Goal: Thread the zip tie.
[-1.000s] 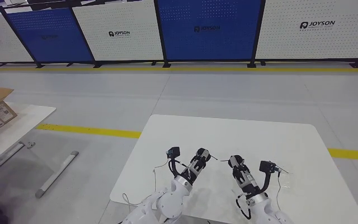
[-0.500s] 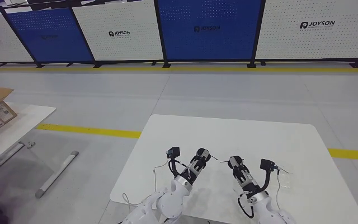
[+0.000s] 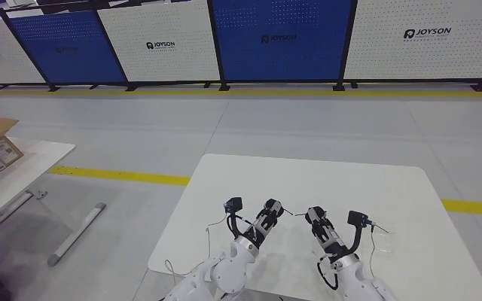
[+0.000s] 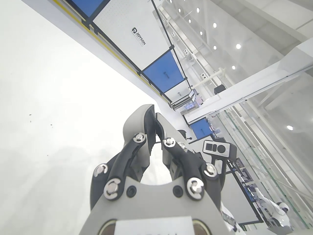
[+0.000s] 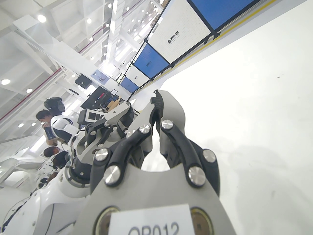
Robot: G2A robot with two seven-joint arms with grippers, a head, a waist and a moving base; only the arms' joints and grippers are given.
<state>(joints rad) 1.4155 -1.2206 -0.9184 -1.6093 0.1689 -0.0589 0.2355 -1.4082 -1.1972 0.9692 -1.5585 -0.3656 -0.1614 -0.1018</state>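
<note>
The right gripper (image 3: 310, 214) has edged a little toward the left gripper (image 3: 275, 206) over the past second, narrowing the gap between them, while the left arm has kept its place. Both are held well above the near part of a white table (image 3: 339, 177), their tips pointed at each other. The zip tie (image 3: 287, 211), a thin dark strip, juts from the left gripper's tip toward the right one. A matching dark sliver pokes out of the right gripper's tip. Whether the two ends touch or lie just apart cannot be made out from above. In the left wrist view the fingers (image 4: 137, 123) are pressed together, with a thin dark line crossing the slot just behind the pads. In the right wrist view the fingers (image 5: 173, 113) are likewise clamped tight, with a small black nub at their very tip that may be part of the tie. A faint clear thing (image 3: 384, 242) lies on the table just beside the right arm, too pale to identify. Beyond the table a yellow floor line (image 3: 120, 176) crosses the grey floor, and blue and white panels (image 3: 280, 39) stand in a row behind it. A second white table (image 3: 38, 162) stands off to the left.
</note>
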